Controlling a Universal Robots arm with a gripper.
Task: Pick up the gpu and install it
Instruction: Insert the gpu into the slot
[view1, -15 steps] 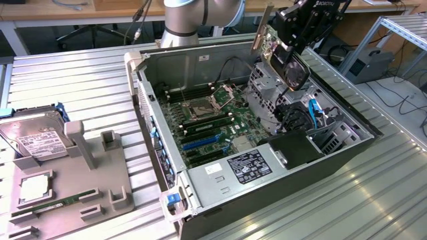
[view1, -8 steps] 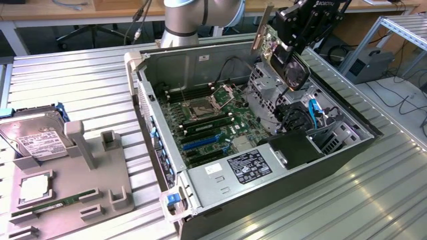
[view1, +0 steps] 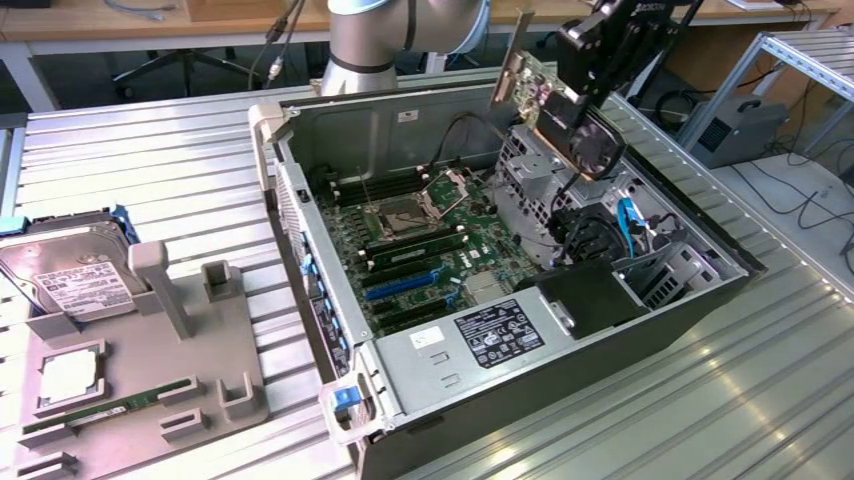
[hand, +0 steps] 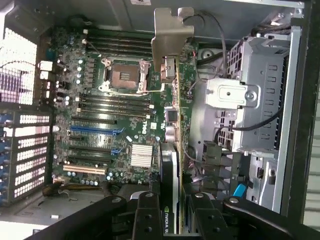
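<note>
Nearest the cam in the exterior view, a grey parts tray is seen w/ a green RAM stick, a CPU and a silver hard drive parked on it. All of that is well apart from the action. Beside it, on the exterior view's right, the PC case is laid on its side w/ the panel off. The PSU is at the near end and the mobo is exposed behind it. No card is seen in the blue PCIe slot, and the CPU socket looks empty too.

Further back, the gpu is held in the air, tilted, over the drive cage side of the case. Its silver bracket is at the end away from the gripper. The gripper is clamped narrow on the card, w/ fingers pressed on both faces, per the wrist cam. Nothing of the card is touching the board afaict.

Progress-wise, the pickup part can be called done. The install part is not done yet: the card isn't seated or lined up w/ a slot, so prob around halfway. Farthest back, the UR arm is seen behind the case.
</note>
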